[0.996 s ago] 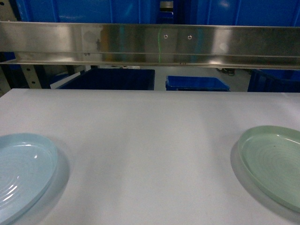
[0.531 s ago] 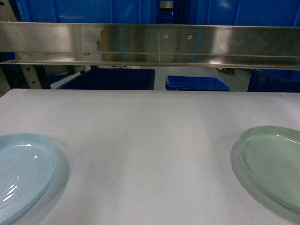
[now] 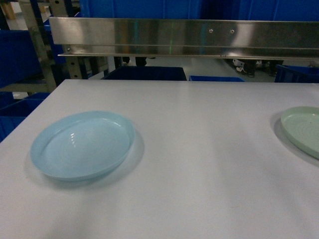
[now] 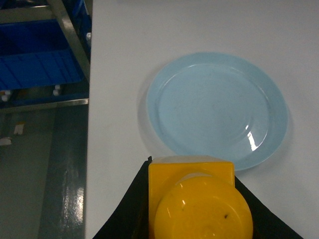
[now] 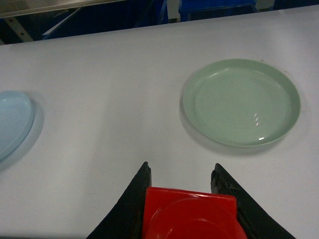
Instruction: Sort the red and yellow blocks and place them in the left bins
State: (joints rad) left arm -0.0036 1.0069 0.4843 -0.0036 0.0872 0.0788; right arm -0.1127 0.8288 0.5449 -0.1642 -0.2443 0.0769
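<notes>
Left gripper [image 4: 199,209] clamped on the yellow block [image 4: 197,199], held above the table [image 4: 119,74] edge just beside the pale blue plate [image 4: 219,107]; right gripper [image 5: 184,199] clamped on the red block [image 5: 192,214], near the green plate [image 5: 241,102]; both blocks likely light, rigid, glossy plastic, so probably slippery; flat side walls look the safest hold; blue bins [image 4: 40,64] sit beyond the table's left edge.

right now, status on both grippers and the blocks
Left gripper shut on yellow block. Right gripper shut on red block. Both above white table, blue plate and green plate empty. Nothing in the way.
</notes>
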